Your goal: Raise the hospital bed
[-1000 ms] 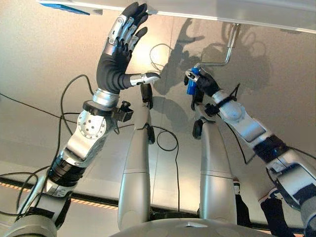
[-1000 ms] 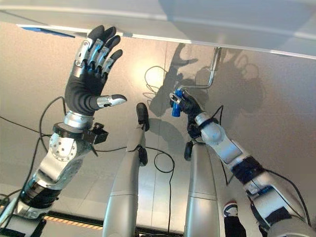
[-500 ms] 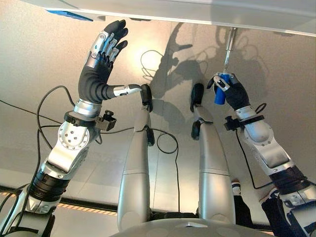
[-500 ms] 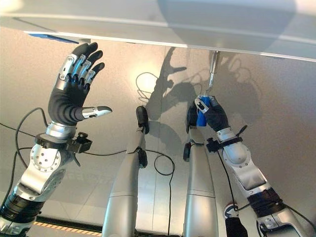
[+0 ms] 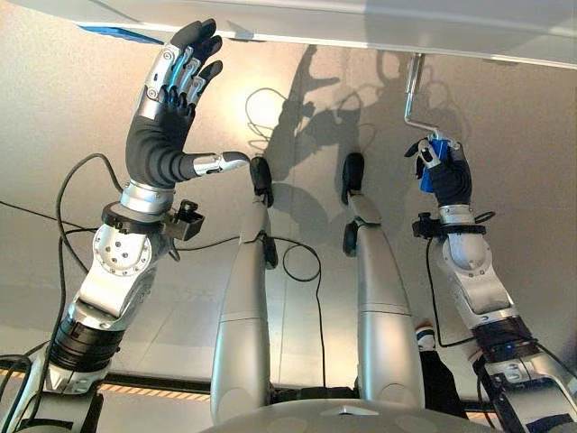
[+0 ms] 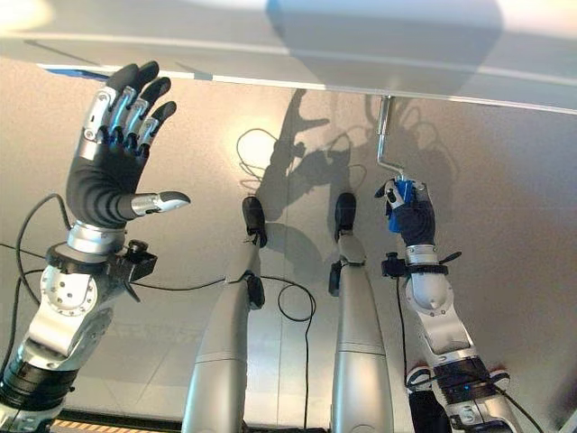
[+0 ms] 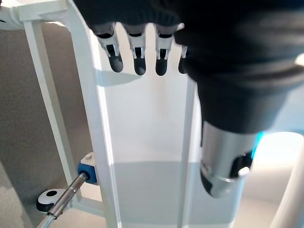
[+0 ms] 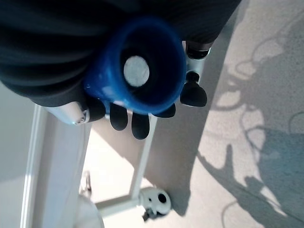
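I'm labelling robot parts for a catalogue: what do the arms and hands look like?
Both arms are silver-grey segmented shells with black bands. The left hand and right hand wear dark ribbed covers over back and wrist, with silver fingers ending in dark tips. A small black module sits at each wrist.

No lettering, numbers or signs can be read anywhere here. The blue patch (image 5: 124, 34) on the bed frame's (image 5: 361, 20) edge is a plain strip of colour with no print that can be made out. The blue crank grip (image 8: 140, 71) in the right hand (image 5: 445, 176) is bare, with just a blank pale disc at its end. The white frame bars (image 7: 90, 118) past the left hand (image 5: 167, 117) carry no markings, and the blue-and-white fitting (image 7: 88, 168) on the rod there is unmarked too.
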Tool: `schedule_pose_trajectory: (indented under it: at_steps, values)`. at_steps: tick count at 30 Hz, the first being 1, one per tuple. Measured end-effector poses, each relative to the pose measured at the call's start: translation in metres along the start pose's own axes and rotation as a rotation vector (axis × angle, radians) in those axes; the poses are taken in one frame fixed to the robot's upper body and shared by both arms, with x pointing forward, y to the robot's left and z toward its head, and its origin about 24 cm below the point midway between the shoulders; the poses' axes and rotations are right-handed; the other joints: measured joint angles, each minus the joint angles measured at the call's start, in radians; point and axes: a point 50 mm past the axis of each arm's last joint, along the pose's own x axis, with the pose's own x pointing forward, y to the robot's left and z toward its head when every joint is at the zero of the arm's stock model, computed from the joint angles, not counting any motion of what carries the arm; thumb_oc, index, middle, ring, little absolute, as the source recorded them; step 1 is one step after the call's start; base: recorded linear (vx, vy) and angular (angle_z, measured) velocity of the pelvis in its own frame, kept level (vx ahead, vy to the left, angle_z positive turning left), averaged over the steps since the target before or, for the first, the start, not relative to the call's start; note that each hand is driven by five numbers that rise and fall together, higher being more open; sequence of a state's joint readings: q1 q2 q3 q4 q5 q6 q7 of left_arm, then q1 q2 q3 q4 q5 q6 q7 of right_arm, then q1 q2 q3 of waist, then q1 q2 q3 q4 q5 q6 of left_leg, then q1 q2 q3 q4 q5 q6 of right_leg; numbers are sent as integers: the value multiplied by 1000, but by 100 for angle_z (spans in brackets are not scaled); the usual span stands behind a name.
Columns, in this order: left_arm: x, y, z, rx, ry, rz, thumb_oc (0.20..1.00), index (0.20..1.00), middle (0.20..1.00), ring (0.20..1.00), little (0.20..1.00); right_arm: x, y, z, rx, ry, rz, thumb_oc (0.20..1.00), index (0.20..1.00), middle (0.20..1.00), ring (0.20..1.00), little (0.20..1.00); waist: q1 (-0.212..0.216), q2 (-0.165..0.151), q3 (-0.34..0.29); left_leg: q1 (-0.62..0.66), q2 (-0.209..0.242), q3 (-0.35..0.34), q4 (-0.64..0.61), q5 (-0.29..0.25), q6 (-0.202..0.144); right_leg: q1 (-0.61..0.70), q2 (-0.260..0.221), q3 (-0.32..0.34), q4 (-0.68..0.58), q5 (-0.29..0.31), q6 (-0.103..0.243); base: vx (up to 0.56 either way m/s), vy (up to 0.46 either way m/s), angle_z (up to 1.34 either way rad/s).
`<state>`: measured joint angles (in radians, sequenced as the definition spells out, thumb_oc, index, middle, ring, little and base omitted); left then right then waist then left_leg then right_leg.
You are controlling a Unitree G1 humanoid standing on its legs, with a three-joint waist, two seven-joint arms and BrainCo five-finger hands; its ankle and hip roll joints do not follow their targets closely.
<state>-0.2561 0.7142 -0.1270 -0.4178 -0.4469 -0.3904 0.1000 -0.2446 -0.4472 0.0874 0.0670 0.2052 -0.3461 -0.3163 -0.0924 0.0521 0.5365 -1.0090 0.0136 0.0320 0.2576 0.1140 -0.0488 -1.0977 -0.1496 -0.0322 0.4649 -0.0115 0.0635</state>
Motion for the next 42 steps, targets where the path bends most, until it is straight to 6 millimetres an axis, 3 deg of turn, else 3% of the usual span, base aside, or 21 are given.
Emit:
schedule_pose_trajectory:
  at_steps: [8, 12, 20, 23, 26, 31, 34, 39, 42]
  values:
    - [1, -2, 0, 0, 4, -14, 1000, 1000, 1000, 1000, 1000, 12, -21, -31, -109, 89, -130, 200, 200, 200, 200, 200, -1, -18, -2, 13, -2, 9, -1, -1, 7, 18, -3, 5, -16, 7, 7, 0, 0, 0]
    - [3, -8, -2, -10, 10, -53, 1000, 1000, 1000, 1000, 1000, 28, -40, -48, -226, 182, -156, 200, 200, 200, 200, 200, 7, -18, -2, 19, -5, 12, -1, -1, 10, 22, -6, 8, -17, 9, 10, 0, 0, 0]
    - [15, -23, -2, -50, -8, -132, 1000, 1000, 1000, 1000, 1000, 62, -51, -72, -465, 398, -49, 200, 200, 200, 200, 200, 30, -19, -2, 22, -7, 11, 0, 2, 14, 28, -9, 6, -22, 14, 11, 0, 0, 0]
    - [20, -27, 0, -76, -22, -150, 1000, 1000, 1000, 1000, 1000, 76, -50, -72, -500, 469, -18, 200, 200, 200, 200, 200, 50, -18, -3, 19, -9, 11, -2, 4, 15, 28, -10, 5, -27, 18, 12, 0, 0, 0]
    - [24, -28, 0, -80, -30, -158, 1000, 1000, 1000, 1000, 1000, 77, -54, -77, -522, 539, -8, 200, 200, 200, 200, 200, 57, -17, -3, 20, -9, 12, -1, 4, 16, 29, -11, 5, -27, 18, 13, 0, 0, 0]
    - [28, -38, -3, -123, -30, -162, 1000, 1000, 1000, 1000, 1000, 83, -50, -78, -545, 634, -6, 200, 200, 200, 200, 200, 88, -15, -3, 16, -11, 8, -3, 5, 16, 23, -11, 4, -24, 18, 13, 0, 0, 0]
    - [32, -38, -6, -133, -25, -147, 1000, 1000, 1000, 1000, 1000, 90, -44, -74, -688, 644, 61, 200, 200, 200, 200, 200, 85, -10, -2, -4, -12, -11, -3, 11, 8, 5, -11, -8, -11, 14, 7, 1, 11, 6]
    - [33, -43, -12, -179, -8, -112, 1000, 1000, 1000, 1000, 1000, 101, -19, -69, -903, 634, 222, 200, 200, 200, 200, 200, 89, -3, -4, -12, -7, -9, -5, 13, 2, -14, -9, -8, 5, 8, -2, 2, 11, 1]
    - [35, -44, -13, -195, -12, -92, 1000, 1000, 1000, 1000, 1000, 104, -3, -67, -931, 613, 258, 200, 200, 200, 200, 200, 92, 1, -4, -15, 1, -9, -2, 14, -3, -17, -2, -9, 6, 6, -6, 6, 20, -5]
